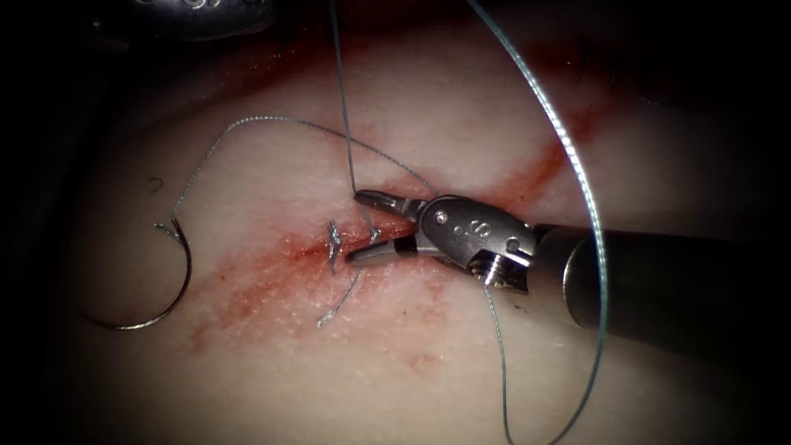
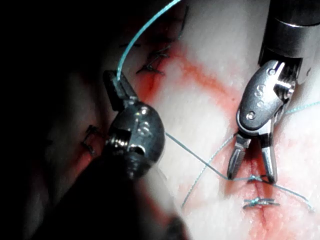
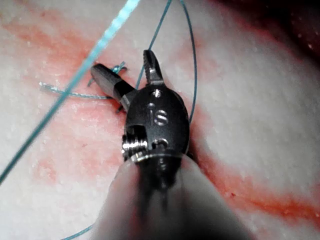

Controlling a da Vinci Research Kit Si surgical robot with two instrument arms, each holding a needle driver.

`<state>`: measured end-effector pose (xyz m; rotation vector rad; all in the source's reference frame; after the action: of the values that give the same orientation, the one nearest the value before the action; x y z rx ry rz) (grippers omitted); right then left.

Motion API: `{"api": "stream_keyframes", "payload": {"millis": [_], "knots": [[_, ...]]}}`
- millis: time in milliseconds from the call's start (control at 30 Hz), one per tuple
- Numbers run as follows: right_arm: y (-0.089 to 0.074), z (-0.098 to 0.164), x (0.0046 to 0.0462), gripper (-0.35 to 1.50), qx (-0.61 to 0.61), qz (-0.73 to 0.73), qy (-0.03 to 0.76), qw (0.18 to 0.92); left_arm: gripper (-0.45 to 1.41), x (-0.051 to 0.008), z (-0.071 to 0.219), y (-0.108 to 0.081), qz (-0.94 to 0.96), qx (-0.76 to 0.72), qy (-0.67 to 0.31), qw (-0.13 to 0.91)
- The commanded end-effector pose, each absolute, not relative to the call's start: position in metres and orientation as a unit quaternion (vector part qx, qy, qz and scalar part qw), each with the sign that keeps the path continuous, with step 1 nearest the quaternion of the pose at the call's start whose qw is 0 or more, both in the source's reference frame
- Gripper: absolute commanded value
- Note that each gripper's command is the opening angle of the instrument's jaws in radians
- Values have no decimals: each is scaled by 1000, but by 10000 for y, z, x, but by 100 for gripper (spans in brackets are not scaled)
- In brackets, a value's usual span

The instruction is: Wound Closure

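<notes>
My right tool (image 1: pixel 358 228) reaches in from the right, its jaws open and holding nothing, straddling a strand of thread (image 1: pixel 344 124) that rises from the cut (image 1: pixel 272 264). A knotted stitch (image 1: pixel 334 243) sits just left of its tips. The curved needle (image 1: pixel 169 288) lies free on the tissue (image 1: pixel 461 91), left of the cut and not in it, with thread trailing from its upper end. In the left wrist view my left tool (image 2: pixel 116 87) is shut on the thread (image 2: pixel 145 30), away from the open right tool (image 2: pixel 252 175). The right wrist view shows the open right tool (image 3: pixel 121 62).
A wide loop of thread (image 1: pixel 589 214) arcs over the right tool's shaft (image 1: pixel 659 280). A cut thread tail (image 1: pixel 334 311) lies below the knot. Red fluid (image 1: pixel 544 169) stains the tissue along the cut. Earlier stitches (image 2: pixel 155 62) sit farther along it.
</notes>
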<state>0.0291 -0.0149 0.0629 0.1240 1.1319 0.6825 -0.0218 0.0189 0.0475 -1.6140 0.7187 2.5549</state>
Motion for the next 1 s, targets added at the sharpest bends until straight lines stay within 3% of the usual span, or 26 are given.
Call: {"api": "stream_keyframes", "payload": {"millis": [33, 467, 733, 1000], "knots": [[-153, 637, 307, 133, 62, 319, 527, 785, -45, -224, 479, 190, 822, -520, 232, 18], [-146, 644, 301, 123, 74, 317, 531, 782, -45, -226, 449, 172, 821, -522, 228, 18], [-157, 637, 303, 128, 90, 304, 539, 780, -45, -222, 453, 178, 825, -514, 234, 12], [-166, 614, 269, 124, 104, 298, 542, 779, -45, -215, 458, 174, 828, -507, 237, 11]]}}
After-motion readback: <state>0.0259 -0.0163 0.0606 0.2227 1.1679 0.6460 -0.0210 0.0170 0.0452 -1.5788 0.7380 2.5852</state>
